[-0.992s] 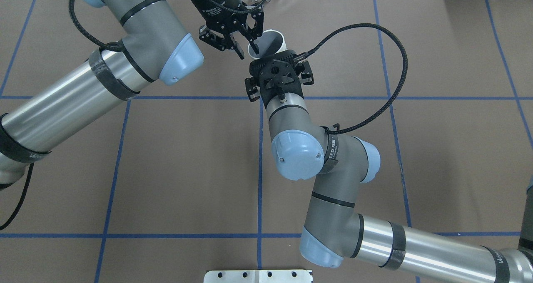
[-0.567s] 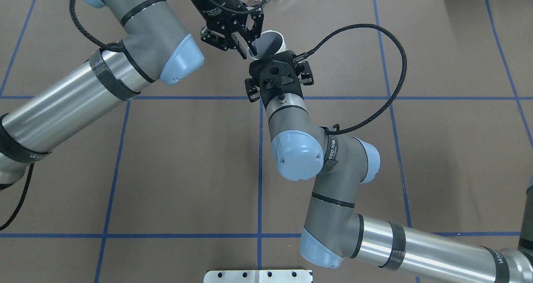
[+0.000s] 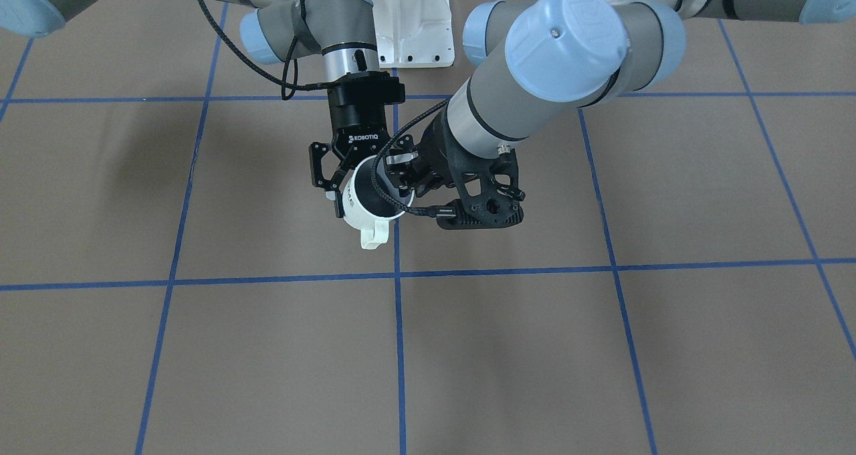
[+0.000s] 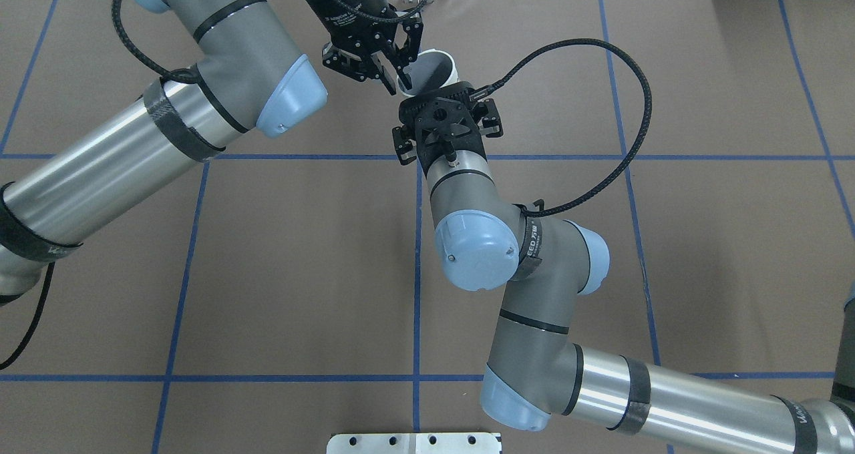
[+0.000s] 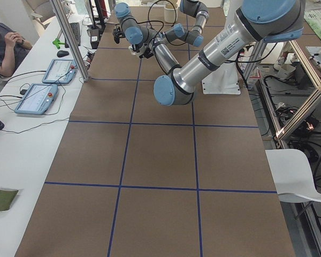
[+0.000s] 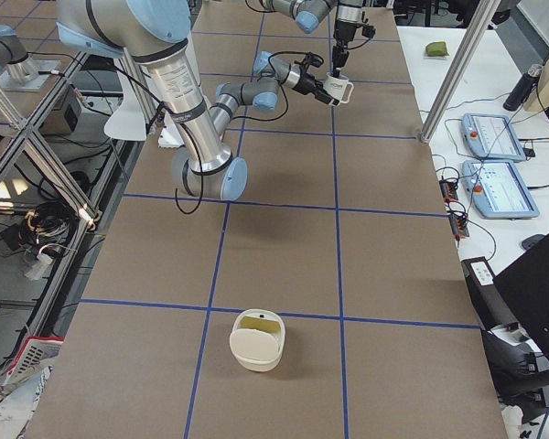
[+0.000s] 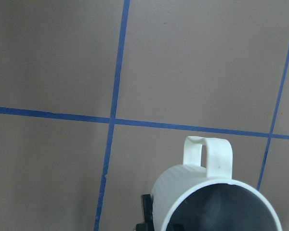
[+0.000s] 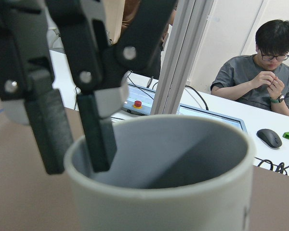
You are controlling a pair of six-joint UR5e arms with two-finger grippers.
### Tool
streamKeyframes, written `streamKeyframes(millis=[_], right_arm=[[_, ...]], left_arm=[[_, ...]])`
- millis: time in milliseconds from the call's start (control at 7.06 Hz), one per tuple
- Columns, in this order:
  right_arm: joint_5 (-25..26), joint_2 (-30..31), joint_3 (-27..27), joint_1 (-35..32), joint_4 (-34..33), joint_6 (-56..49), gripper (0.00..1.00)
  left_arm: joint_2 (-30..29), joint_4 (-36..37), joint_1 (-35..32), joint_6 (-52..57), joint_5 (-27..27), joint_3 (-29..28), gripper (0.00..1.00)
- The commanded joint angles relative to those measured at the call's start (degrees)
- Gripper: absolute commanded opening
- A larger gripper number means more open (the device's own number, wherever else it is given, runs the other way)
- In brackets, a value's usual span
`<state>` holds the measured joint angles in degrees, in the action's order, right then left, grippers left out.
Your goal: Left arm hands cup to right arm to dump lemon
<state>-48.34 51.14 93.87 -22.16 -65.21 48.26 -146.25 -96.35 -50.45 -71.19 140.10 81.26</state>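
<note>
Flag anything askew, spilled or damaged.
Nothing stands out. The cup is upright in mid-air between the left gripper, whose fingers straddle its rim, and the right gripper at its side. Its bottom is hidden, so contents cannot be judged.

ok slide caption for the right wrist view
Right wrist view: jaws of the left gripper straddle the rim of the cup, one inside, one outside.

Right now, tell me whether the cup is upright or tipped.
Roughly upright: the cup shows its open mouth to the overhead camera.
</note>
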Motion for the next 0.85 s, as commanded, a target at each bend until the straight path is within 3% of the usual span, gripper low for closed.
streamKeyframes(millis=[0,142,283,709], right_arm=[[-0.1,0.0,0.0,0.0,0.0,-0.1,0.00],[0.1,0.0,-0.3,0.0,0.0,0.0,0.36],[0.1,0.4,-0.2,0.1,0.0,-0.1,0.99],[0.0,0.8,0.3,0.1,0.0,-0.2,1.00]], left_arm=[[0.0,0.0,0.0,0.1,0.0,0.0,0.00],[0.1,0.1,0.0,0.2,0.0,0.0,0.00],[0.1,0.2,0.0,0.2,-0.1,-0.2,0.00],[0.2,0.3,0.0,0.1,-0.1,-0.3,0.00]])
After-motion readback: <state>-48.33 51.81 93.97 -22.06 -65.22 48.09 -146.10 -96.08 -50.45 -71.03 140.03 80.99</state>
